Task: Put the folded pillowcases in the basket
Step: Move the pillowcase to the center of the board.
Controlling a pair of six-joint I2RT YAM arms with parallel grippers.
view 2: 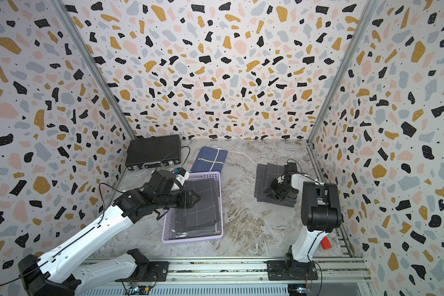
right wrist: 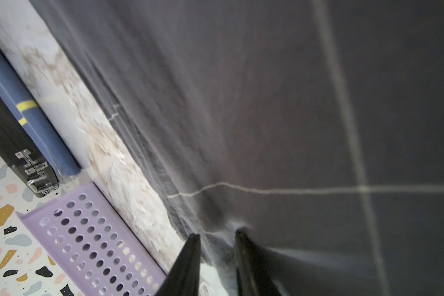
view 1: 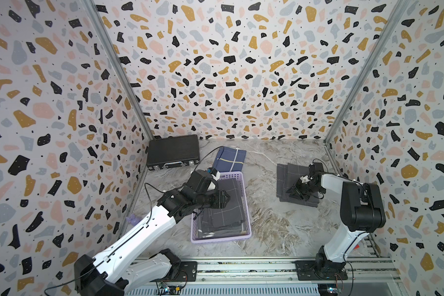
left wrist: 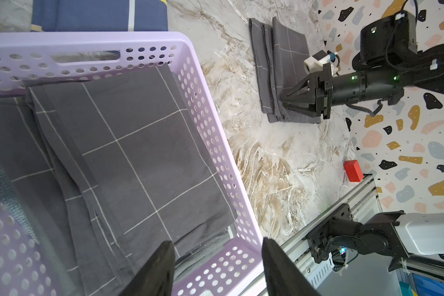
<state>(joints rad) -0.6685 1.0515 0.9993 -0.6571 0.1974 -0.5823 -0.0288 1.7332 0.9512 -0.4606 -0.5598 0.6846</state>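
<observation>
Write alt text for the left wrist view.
A shallow lilac perforated plastic basket holds folded dark grey pillowcases with thin white grid lines, with the open left claw above its near end. Beyond, on the marble tabletop, the right claw pinches the edge of another folded grey stack.

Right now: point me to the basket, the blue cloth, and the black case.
basket (view 1: 245, 205): top view, its lilac side wall.
blue cloth (view 1: 228, 159): top view, middle of the fold.
black case (view 2: 153, 150): top view, centre of the lid.
</observation>
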